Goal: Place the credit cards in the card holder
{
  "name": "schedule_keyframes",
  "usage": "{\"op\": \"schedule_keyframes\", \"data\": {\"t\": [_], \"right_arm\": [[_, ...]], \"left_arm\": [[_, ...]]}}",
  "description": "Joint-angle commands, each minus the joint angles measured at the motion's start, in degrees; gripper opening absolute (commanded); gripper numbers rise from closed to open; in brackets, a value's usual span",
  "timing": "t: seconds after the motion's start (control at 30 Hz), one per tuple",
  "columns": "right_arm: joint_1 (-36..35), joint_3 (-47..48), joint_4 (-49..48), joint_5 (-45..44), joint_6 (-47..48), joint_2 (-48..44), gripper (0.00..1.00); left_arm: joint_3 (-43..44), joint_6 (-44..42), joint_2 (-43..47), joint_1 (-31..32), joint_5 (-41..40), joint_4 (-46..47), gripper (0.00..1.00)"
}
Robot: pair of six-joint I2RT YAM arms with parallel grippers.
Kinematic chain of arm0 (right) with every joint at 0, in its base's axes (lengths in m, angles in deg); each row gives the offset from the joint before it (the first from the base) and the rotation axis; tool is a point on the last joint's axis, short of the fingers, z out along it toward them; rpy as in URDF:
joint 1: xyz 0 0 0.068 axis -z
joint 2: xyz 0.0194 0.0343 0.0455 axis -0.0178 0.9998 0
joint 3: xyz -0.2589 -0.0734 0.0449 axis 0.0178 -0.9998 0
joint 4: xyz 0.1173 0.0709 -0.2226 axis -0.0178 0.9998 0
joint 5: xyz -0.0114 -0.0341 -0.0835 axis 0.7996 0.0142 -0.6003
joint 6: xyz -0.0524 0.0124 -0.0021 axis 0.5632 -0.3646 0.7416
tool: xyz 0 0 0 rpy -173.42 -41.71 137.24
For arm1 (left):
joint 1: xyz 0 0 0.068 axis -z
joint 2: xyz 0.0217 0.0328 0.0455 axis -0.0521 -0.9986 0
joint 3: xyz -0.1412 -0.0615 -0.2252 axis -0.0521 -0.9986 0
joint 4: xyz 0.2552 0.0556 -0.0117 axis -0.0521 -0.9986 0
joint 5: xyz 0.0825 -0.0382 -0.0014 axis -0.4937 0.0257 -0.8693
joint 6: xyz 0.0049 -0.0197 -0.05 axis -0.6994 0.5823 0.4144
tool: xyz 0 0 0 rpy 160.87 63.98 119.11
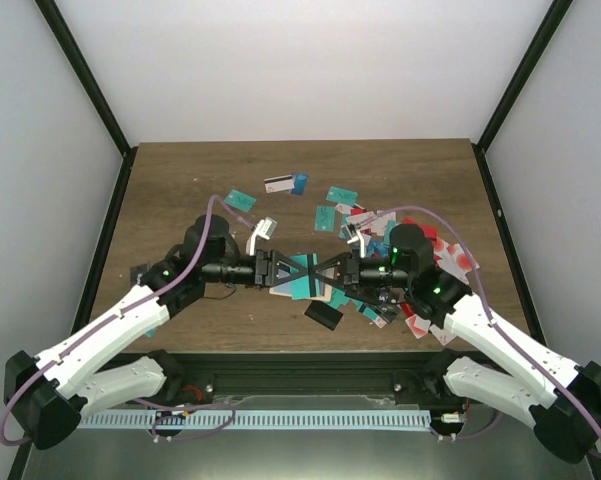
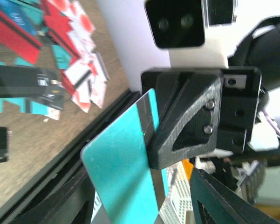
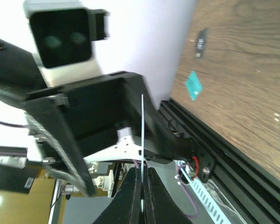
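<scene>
A teal credit card [image 1: 305, 272] hangs in the air between my two grippers, which face each other over the table's middle. My right gripper [image 1: 335, 272] is shut on it: in the right wrist view the card [image 3: 142, 121] stands edge-on, pinched between the gripper [image 3: 142, 184]. In the left wrist view the same card [image 2: 121, 163] is clamped by the right gripper's black fingers [image 2: 186, 121]. My left gripper [image 2: 144, 203] is open, its jaws standing apart on either side of the card. I cannot pick out the card holder.
Loose credit cards lie scattered: a red and white pile [image 1: 435, 255] at the right, teal ones [image 1: 240, 199] [image 1: 342, 194] and a white striped one [image 1: 277, 184] further back. A small black object [image 1: 323, 314] lies near the front edge. The black frame rail [image 3: 223, 154] runs along that edge.
</scene>
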Motion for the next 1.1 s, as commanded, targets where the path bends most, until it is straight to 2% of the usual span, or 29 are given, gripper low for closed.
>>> {"op": "schedule_keyframes", "data": {"t": [0.0, 0.17, 0.3, 0.43, 0.57, 0.83, 1.07], "right_arm": [[0.0, 2.5, 13.4, -6.9, 0.9, 0.1, 0.01], [0.0, -0.1, 17.1, -13.6, 1.2, -0.1, 0.01], [0.0, -2.5, 16.0, -16.4, 1.9, 1.7, 0.01], [0.0, -2.5, 14.3, -18.9, 4.1, 6.3, 0.01], [0.2, -1.4, 11.7, -21.0, 5.0, 12.3, 0.01], [0.3, 0.6, 7.1, -21.4, 3.8, 20.7, 0.01], [0.3, 3.4, 6.2, -21.5, 4.5, 27.0, 0.01]], "left_arm": [[5.8, -8.7, -1.3, -0.2, -11.1, -18.7, 0.59], [9.4, -17.3, -6.5, -0.2, -24.8, -32.9, 0.5], [8.6, -20.6, -12.0, -0.5, -30.4, -35.0, 0.4], [7.7, -23.1, -19.3, -2.5, -28.9, -30.2, 0.32], [9.8, -25.9, -27.2, -5.0, -28.3, -27.8, 0.18], [15.4, -29.9, -37.9, -7.2, -27.7, -27.1, 0.12], [15.6, -30.2, -40.3, -8.9, -31.9, -26.3, 0.11]]}}
